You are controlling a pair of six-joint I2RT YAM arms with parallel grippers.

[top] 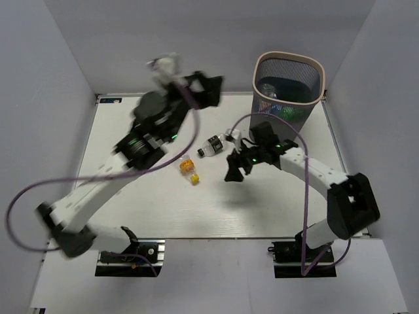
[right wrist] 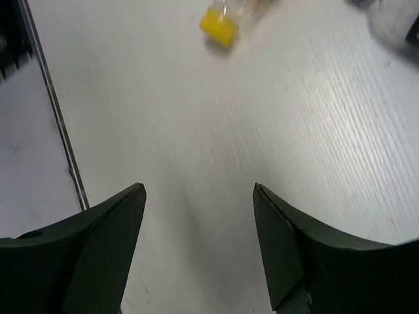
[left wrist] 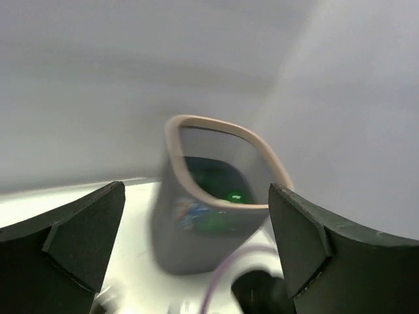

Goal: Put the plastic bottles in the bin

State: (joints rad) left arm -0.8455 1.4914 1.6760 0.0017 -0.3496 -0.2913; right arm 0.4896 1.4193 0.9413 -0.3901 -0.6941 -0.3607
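Some bottles are seen inside the bin. Two are left on the table: a yellow-capped bottle and a black-labelled bottle. The left gripper and right gripper are spread wide and empty.

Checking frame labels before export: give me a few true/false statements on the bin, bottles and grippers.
1. The left gripper and right gripper are both open and empty. True.
2. The bin lies tipped over. False: it stands upright at the table's far right corner.
3. The bin is empty. False: green plastic shows inside.
4. A yellow-capped bottle lies on the table. True.
5. The right gripper holds the black-labelled bottle. False: it lies on the table, apart from that gripper.
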